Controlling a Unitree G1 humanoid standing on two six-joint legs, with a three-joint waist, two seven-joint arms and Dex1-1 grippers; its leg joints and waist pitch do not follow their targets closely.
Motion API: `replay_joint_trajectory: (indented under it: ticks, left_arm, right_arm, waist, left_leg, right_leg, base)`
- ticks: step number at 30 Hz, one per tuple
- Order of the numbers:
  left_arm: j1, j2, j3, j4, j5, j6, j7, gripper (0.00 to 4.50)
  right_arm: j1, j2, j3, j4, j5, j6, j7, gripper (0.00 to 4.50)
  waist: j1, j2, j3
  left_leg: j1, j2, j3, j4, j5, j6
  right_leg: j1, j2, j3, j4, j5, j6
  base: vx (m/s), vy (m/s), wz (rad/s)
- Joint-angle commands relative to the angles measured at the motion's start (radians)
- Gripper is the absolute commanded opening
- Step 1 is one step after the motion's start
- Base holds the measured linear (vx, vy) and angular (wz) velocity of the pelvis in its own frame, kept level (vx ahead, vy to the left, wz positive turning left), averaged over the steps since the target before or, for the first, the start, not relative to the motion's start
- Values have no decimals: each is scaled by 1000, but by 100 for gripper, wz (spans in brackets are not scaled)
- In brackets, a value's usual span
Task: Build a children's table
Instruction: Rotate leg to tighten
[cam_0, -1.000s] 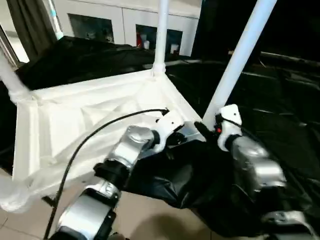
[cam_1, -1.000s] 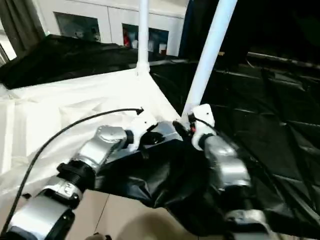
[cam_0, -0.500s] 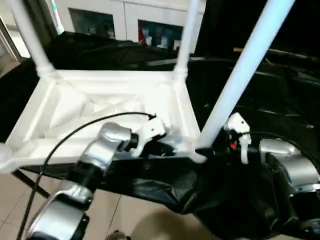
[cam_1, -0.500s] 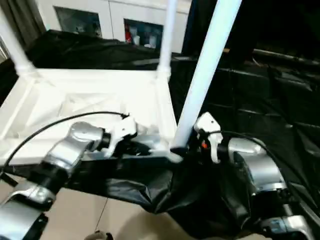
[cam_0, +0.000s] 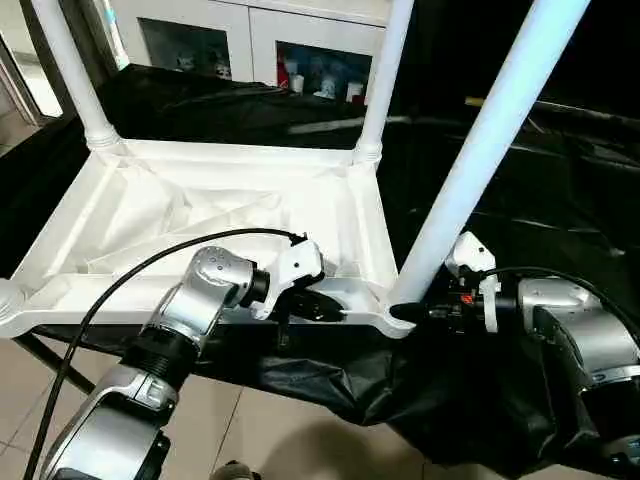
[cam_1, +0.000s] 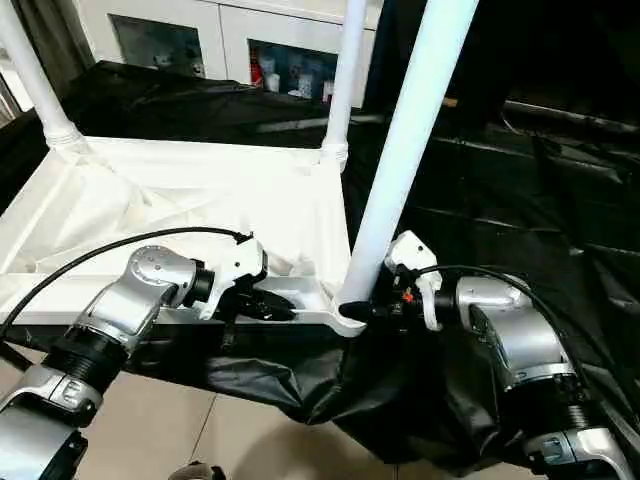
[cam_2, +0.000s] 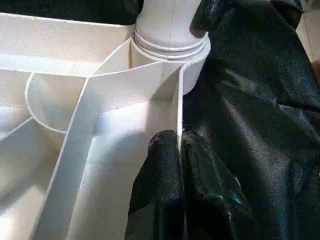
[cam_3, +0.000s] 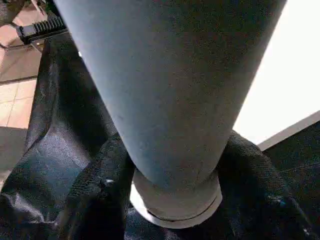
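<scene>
The table top (cam_0: 200, 215) was plain white, as were its tube legs (cam_0: 480, 160). A glossy black sheet (cam_0: 560, 220) lay beneath. The forearms (cam_0: 200, 300) were silver, with white wrist housings and black fingers (cam_2: 160, 190). The floor tiles (cam_0: 280, 430) were pale beige.

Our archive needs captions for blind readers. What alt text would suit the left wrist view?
Two black fingers pinch the thin white rim of an upside-down plastic table top, close to a corner. Just beyond, a white leg stands in its round corner socket, and black sheeting lies beside the rim.
</scene>
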Motion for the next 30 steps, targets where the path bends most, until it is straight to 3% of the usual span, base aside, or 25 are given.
replay_joint_trajectory:
  ticks: [1, 6, 9, 12, 13, 14, 17, 18, 19, 21, 23, 24, 29, 30]
  left_arm:
    - [16, -24, -19, -14, -28, 2, -12, 0]
    - [14, -24, -17, -7, -29, -1, -7, 0]
    - [11, -32, -10, 2, -24, -1, 20, 0]
    - [-18, -68, 9, 60, 12, 5, 157, 0]
    - [-35, -90, 20, 93, 32, 11, 237, 0]
    - [-44, -101, 25, 110, 42, 15, 276, 0]
    - [-71, -151, 41, 159, 59, 42, 402, 0]
    - [-81, -179, 48, 178, 64, 54, 461, 0]
    - [-81, -179, 48, 178, 64, 54, 461, 0]
    - [-91, -260, 44, 194, 72, 83, 552, 0]
    - [-94, -289, 36, 202, 82, 84, 580, 0]
    - [-98, -305, 28, 209, 90, 79, 593, 0]
    - [-103, -343, -10, 225, 114, 44, 594, 0]
    - [-104, -346, -14, 229, 117, 38, 594, 0]
  right_arm:
    - [3, 17, 37, -10, 9, 2, 30, 209]
    - [17, 19, 45, -11, 13, 2, 38, 203]
    - [27, 29, 45, -7, 14, 1, 27, 201]
    - [34, 81, 21, 23, -9, -8, -90, 201]
    - [31, 115, 6, 51, -31, -23, -176, 200]
    - [29, 133, -1, 66, -44, -32, -220, 200]
    - [17, 221, -54, 117, -42, -4, -388, 199]
    - [12, 268, -75, 135, -46, 4, -473, 198]
    - [12, 268, -75, 135, -46, 4, -473, 198]
    - [-14, 410, -113, 193, -84, 11, -737, 197]
    - [-31, 463, -124, 223, -102, 8, -841, 197]
    - [-45, 493, -125, 244, -117, 0, -897, 197]
    - [-74, 549, -105, 266, -138, -39, -922, 197]
    - [-76, 551, -99, 265, -144, -48, -918, 252]
  waist:
    - [3, -12, -48]
    - [4, -13, -49]
    - [4, -9, -50]
    - [3, -8, -47]
    - [-2, -5, -44]
    - [-2, -6, -45]
    - [-9, -2, -41]
    - [-11, 0, -44]
    - [-12, -3, -45]
    - [-19, 1, -42]
    - [-27, 0, -44]
    - [-27, 5, -45]
    - [-29, 11, -46]
    - [-30, 12, -47]
  left_leg:
    - [13, 24, -5, -54, -176, 75]
    - [13, 24, -5, -53, -173, 79]
    - [14, 25, -5, -53, -175, 79]
    - [14, 24, -5, -54, -186, 75]
    - [15, 22, -4, -57, -213, 58]
    - [18, 21, -9, -62, -260, 31]
    - [20, 22, -13, -68, -308, 4]
    - [19, 21, -17, -71, -324, -8]
    - [19, 20, -18, -72, -329, -15]
    - [20, 19, -16, -73, -345, -23]
    - [19, 16, -20, -75, -358, -32]
    - [23, 16, -21, -75, -365, -30]
    - [20, 16, -23, -78, -387, -26]
    - [19, 15, -22, -78, -390, -25]
  right_leg:
    - [42, -43, 27, -56, -105, -239]
    - [43, -43, 27, -55, -104, -243]
    - [42, -43, 26, -55, -96, -248]
    - [40, -43, 27, -58, -101, -248]
    - [35, -42, 28, -65, -146, -240]
    - [39, -47, 26, -71, -234, -220]
    - [31, -48, 28, -81, -322, -189]
    - [35, -49, 26, -83, -351, -173]
    - [32, -48, 26, -86, -353, -164]
    - [24, -46, 29, -89, -359, -161]
    - [26, -47, 26, -92, -397, -145]
    - [24, -47, 27, -95, -406, -136]
    - [23, -43, 26, -100, -395, -113]
    - [24, -42, 26, -99, -382, -111]
  base:
    - [0, 0, 0]
    - [0, 0, 0]
    - [0, 0, 0]
    - [0, 0, 0]
    - [0, 0, 0]
    - [0, 0, 0]
    - [0, 0, 0]
    - [0, 0, 0]
    - [0, 0, 0]
    - [0, 0, 0]
    - [0, 0, 0]
    - [0, 0, 0]
    - [0, 0, 0]
    - [0, 0, 0]
